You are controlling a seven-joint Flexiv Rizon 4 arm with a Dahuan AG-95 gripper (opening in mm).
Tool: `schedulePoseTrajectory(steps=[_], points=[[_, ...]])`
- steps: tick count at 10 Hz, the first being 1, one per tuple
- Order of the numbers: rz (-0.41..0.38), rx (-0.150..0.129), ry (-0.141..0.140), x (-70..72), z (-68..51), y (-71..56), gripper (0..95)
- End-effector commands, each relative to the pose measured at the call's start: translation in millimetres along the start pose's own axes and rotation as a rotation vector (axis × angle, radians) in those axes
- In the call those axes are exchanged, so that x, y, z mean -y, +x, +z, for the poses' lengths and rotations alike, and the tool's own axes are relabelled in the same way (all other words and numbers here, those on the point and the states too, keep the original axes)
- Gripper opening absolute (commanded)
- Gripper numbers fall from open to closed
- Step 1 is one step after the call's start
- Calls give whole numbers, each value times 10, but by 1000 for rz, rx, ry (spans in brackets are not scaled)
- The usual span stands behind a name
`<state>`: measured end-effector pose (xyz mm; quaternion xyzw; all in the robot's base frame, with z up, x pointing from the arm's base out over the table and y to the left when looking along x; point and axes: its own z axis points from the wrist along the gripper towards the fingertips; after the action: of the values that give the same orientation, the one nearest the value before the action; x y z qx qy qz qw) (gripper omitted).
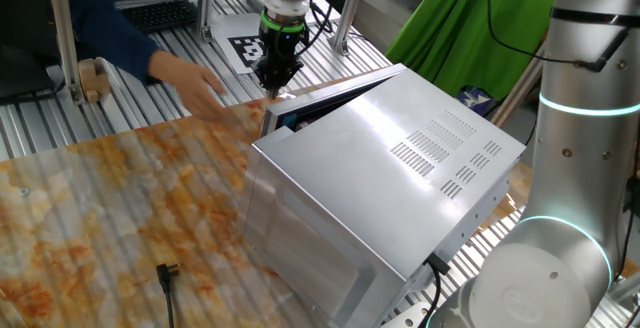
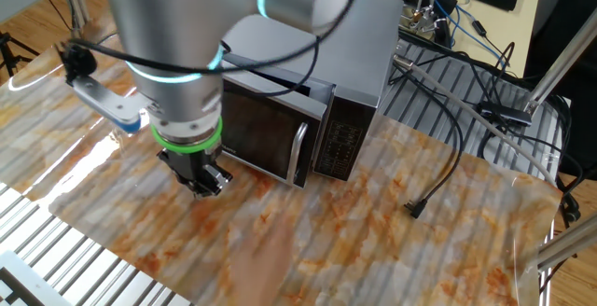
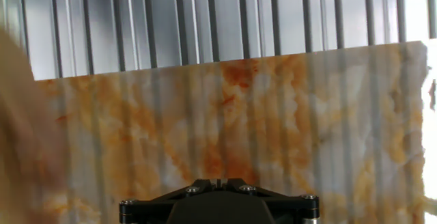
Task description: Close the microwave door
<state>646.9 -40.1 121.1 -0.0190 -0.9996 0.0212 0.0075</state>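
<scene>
The silver-grey microwave stands on the marbled table, seen from its front in the other fixed view. Its door, with a dark window and a silver handle, stands slightly ajar, with a narrow gap along its top; its top edge also shows in one fixed view. My gripper hangs just in front of the door's left part, close above the table, apart from the door. It also shows in one fixed view and in the hand view. Its jaws are together and hold nothing.
A person's hand reaches over the table near my gripper, blurred in the other fixed view and at the hand view's left edge. A black cable plug lies right of the microwave. Slatted metal borders the table.
</scene>
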Motion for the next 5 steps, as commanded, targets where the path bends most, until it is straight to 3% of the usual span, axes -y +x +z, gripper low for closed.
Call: schedulePoseTrajectory(steps=[1,2,3,5], points=[[-93,-1,-28,28,10,-6,0],[-106,-3,-29,31,12,-6,0],[-133,-1,-48,42,14,-5,0],[-142,4,-121,74,23,-3,0]])
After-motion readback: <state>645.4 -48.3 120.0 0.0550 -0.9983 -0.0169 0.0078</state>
